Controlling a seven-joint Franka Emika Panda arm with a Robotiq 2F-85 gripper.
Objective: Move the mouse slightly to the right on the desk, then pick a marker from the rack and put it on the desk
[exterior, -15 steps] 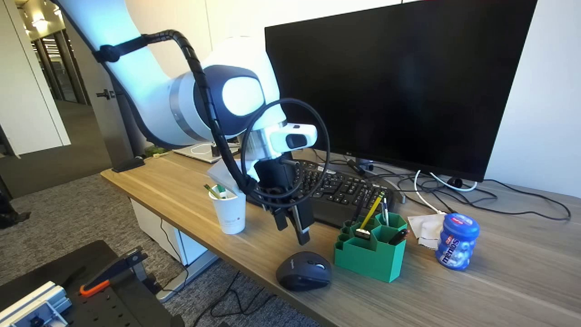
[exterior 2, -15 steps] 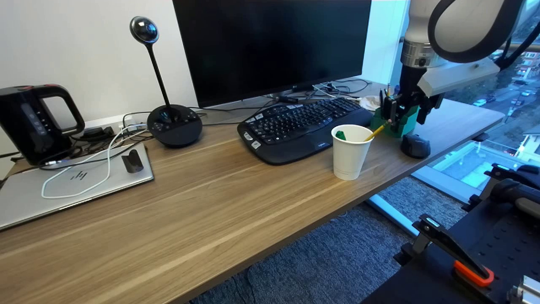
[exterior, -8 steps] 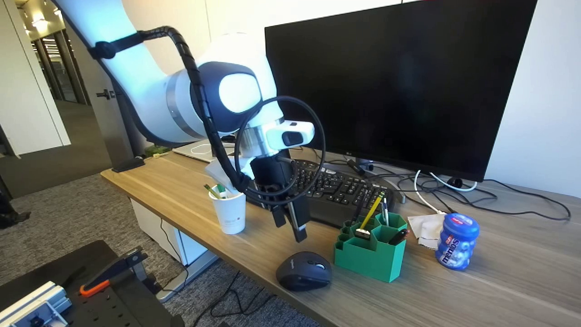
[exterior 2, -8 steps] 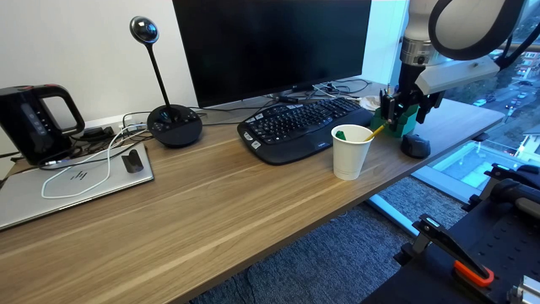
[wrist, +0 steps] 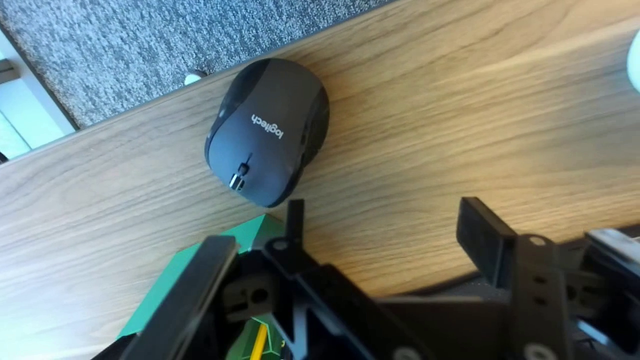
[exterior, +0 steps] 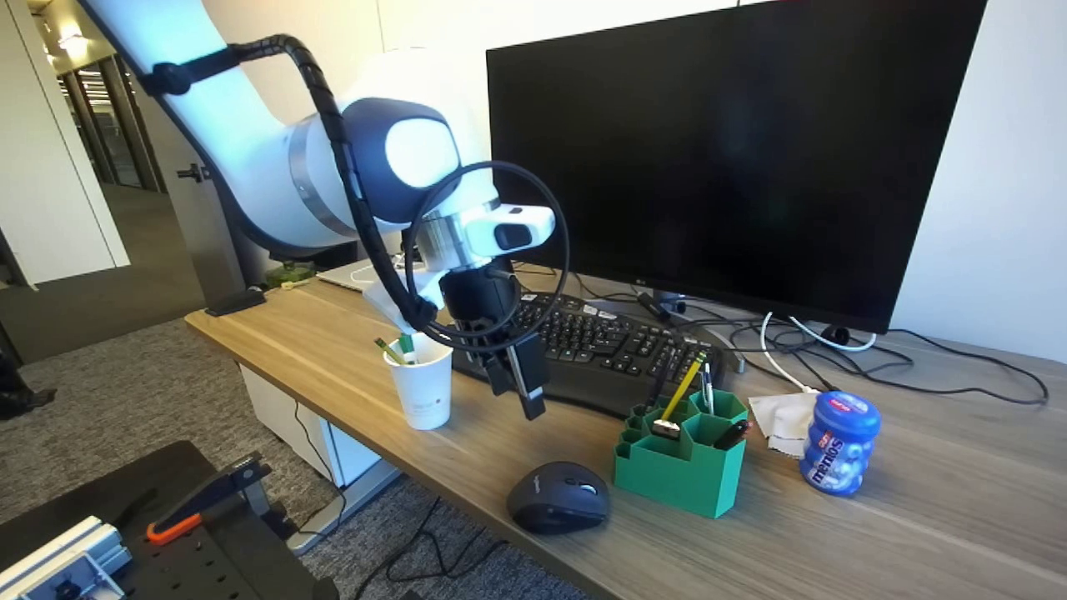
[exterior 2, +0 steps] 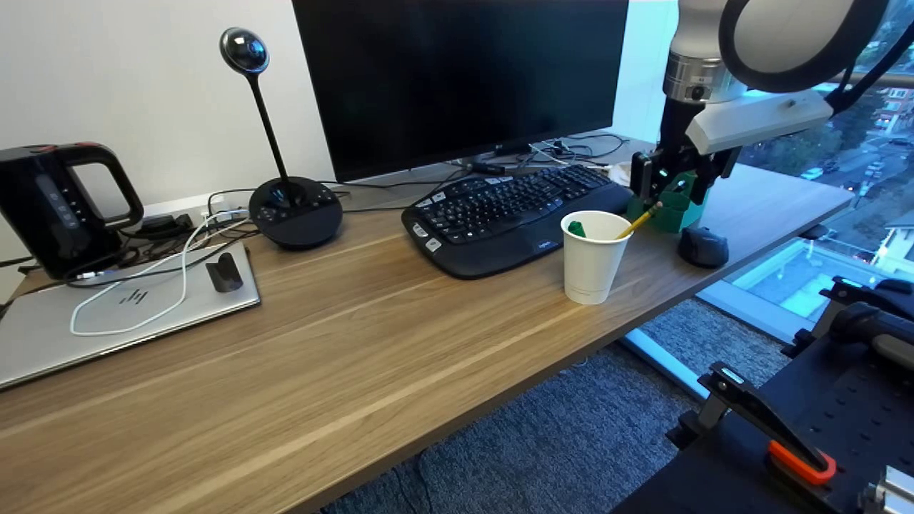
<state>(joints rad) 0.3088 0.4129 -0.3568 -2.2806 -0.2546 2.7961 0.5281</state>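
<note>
In an exterior view: mouse (exterior: pixel 557 500) on desk (exterior: pixel 875 546), just beside rack (exterior: pixel 679 477); dark marker (exterior: pixel 733 434) leaning inside.
In an exterior view: cup (exterior 2: pixel 590 270) stands apart from mouse.
Wrist view: my gripper (wrist: pixel 382 227) well parted, empty. I judge mouse shift probably done; next calls for lowering over the marker.

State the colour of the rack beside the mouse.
The rack is plain green; it shows best in an exterior view.
</note>
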